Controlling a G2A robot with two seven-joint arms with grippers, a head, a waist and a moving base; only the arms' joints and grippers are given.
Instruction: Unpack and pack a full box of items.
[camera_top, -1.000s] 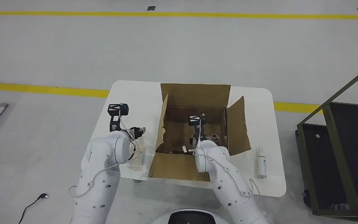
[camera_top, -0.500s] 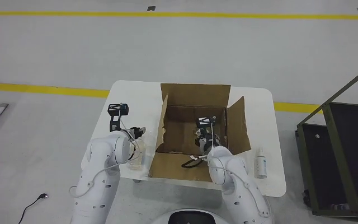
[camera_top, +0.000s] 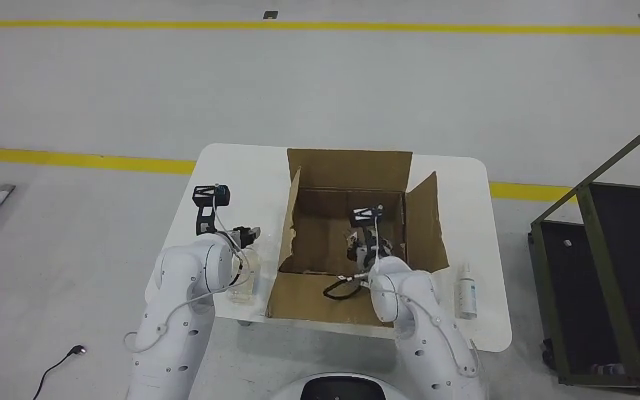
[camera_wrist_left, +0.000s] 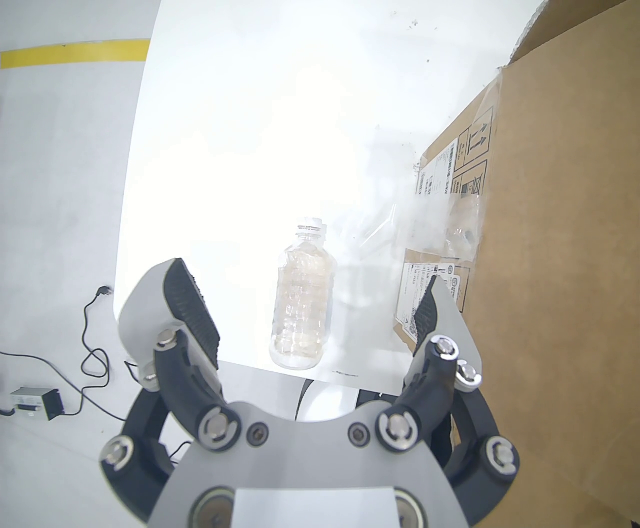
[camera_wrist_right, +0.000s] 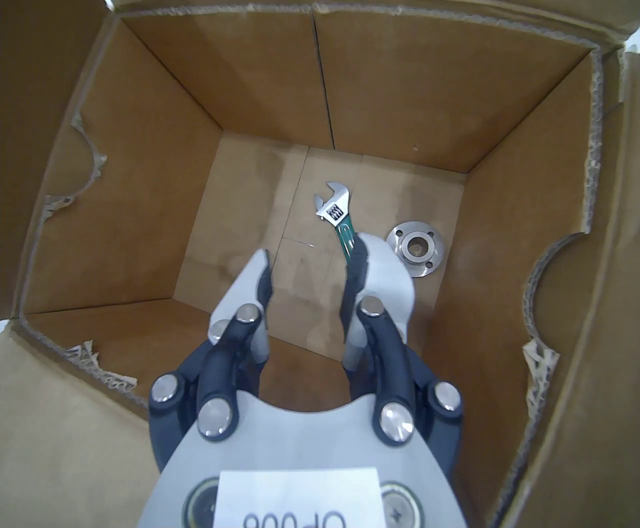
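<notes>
Tables (camera_top: 240, 170) counted: one. Cardboard boxes (camera_top: 348, 166) on it: one, flaps open. Items counted on the box floor, two in all: one adjustable wrench (camera_wrist_right: 334, 205) and one metal flange (camera_wrist_right: 418, 247), just beside each other. Bottles counted on the tabletop outside the box, two in all: one clear bottle (camera_wrist_left: 302, 305) at the box's 9 o'clock, one white bottle (camera_top: 465, 290) at its 3 o'clock.
</notes>
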